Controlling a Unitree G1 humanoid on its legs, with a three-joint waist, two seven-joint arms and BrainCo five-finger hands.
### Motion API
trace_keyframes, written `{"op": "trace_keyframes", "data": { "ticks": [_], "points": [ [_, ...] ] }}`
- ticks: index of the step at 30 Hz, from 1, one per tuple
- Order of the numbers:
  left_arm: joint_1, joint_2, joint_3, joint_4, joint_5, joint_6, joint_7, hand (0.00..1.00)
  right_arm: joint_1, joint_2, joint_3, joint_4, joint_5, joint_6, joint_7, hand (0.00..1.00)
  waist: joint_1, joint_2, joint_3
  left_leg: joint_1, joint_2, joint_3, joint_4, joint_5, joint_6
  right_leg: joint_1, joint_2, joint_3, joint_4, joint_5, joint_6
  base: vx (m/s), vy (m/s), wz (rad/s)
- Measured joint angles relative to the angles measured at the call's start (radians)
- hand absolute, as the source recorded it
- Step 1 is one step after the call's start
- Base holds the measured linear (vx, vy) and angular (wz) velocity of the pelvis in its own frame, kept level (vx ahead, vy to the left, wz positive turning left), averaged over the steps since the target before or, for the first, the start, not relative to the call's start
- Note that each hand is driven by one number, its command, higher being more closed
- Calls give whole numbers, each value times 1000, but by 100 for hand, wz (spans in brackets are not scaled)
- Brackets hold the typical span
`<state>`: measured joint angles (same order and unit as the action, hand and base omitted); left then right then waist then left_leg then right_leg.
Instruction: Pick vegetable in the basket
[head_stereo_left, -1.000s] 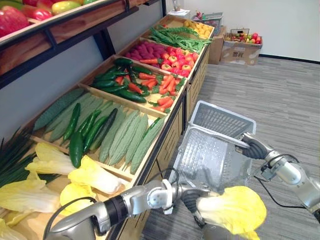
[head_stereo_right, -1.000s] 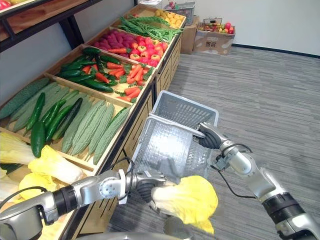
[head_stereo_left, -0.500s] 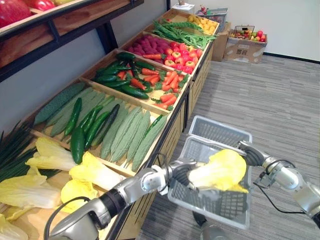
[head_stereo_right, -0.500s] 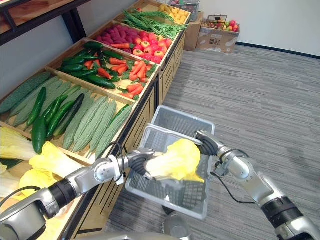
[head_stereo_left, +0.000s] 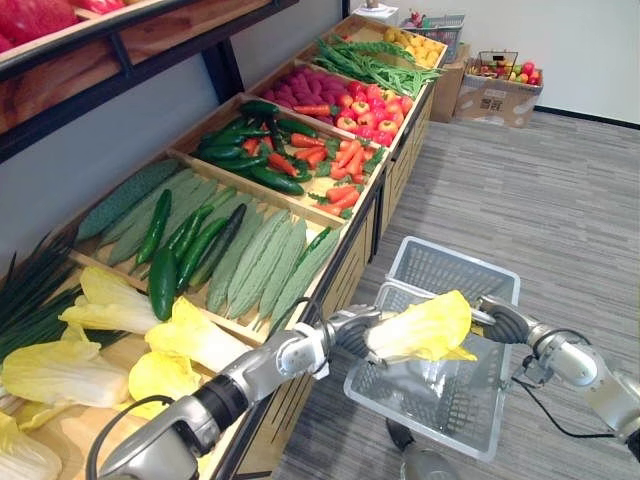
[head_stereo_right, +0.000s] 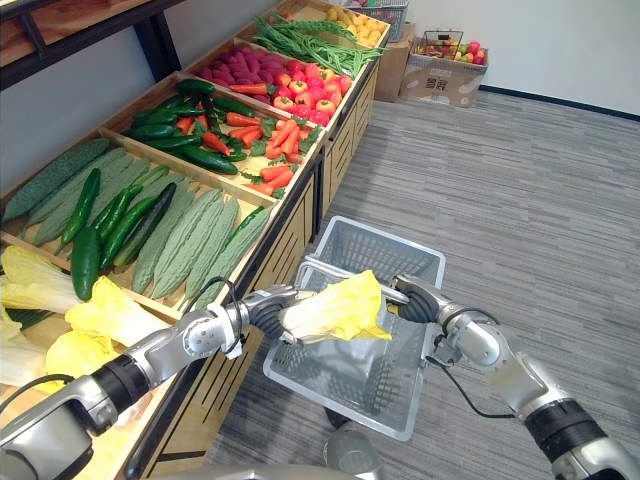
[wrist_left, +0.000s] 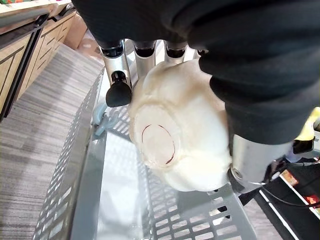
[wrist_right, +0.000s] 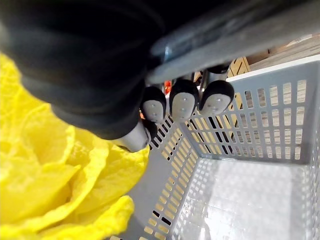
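Now, beside the long wooden produce stand (head_stereo_left: 255, 193), the grey basket (head_stereo_left: 430, 412) hangs by its handle (wrist_right: 235, 32) from the right hand (head_stereo_left: 500, 318), whose fingers (wrist_right: 184, 102) are curled round the bar. A second ago the yellow cabbage (head_stereo_left: 420, 325) hung low, outside the basket's near wall. Half a second ago it was level with the rim. At this moment it sits above the open mouth, close by the handle and clear of the mesh floor. The left hand (head_stereo_left: 350, 330) grips it at the pale stem end, fingers (wrist_left: 116, 60) and thumb wrapped round the base. By my reading the carry is nearly over: the cabbage is over the basket but not in it, so lowering and letting go remain. The bar beside the leaves could snag them.
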<state>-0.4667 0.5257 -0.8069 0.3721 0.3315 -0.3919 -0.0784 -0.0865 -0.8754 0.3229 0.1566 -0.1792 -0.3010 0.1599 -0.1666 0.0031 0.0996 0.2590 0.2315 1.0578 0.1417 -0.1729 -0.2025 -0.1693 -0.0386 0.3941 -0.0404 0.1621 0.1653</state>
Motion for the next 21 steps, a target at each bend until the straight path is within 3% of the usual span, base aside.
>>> {"op": "trace_keyframes", "data": {
  "ticks": [3,4,21],
  "points": [
    [-3,-1,-2,17,22,-13,1,100,0,0,0,0,0,0,0,100,-2,0,2,-1,0,0,0,0,0,0,0,0,-2,0,0,-51,-49,0],
    [-5,-1,-3,21,40,-13,1,0,0,0,0,0,0,1,0,100,-3,0,3,-2,0,-1,0,0,0,-1,-1,0,-2,0,0,-46,-44,1],
    [-43,0,-23,40,45,-13,6,0,-13,0,-2,0,0,5,-1,100,-20,7,39,-14,-3,-28,2,-2,3,-2,-10,-11,-6,1,1,-44,-46,2]
  ]
}}
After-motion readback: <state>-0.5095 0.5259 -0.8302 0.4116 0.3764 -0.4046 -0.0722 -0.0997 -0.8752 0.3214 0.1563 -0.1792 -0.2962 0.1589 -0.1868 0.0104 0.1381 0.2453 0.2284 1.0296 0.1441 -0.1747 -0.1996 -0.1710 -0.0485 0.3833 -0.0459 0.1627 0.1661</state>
